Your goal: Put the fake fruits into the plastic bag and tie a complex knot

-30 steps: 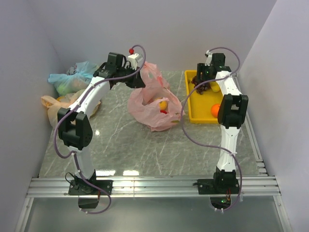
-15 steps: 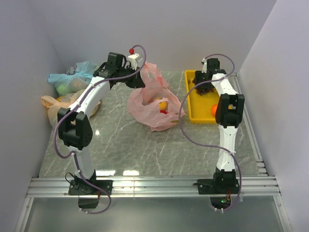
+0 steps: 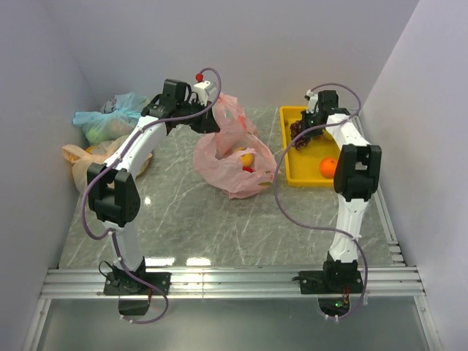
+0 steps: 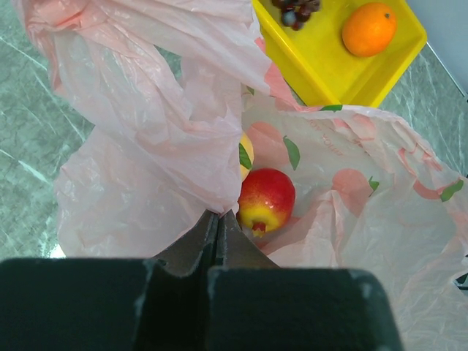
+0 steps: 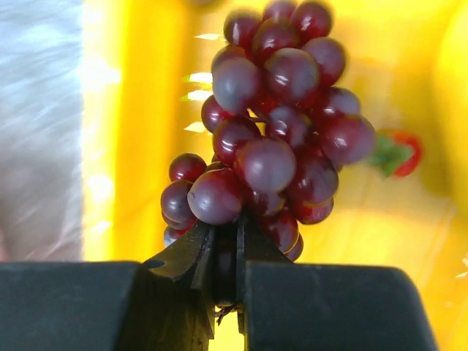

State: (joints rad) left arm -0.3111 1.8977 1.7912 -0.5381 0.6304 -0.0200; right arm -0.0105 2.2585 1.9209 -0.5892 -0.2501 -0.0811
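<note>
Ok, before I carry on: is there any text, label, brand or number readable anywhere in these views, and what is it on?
No readable text in any view.
On the pink plastic bag: printed peaches and green leaves, plus a faint pale print near one leaf, too blurred to read.
On the yellow tray, the grape bunch and the orange: no labels visible.

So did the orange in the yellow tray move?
No. The orange sits at the same near end of the yellow tray as before.
</note>
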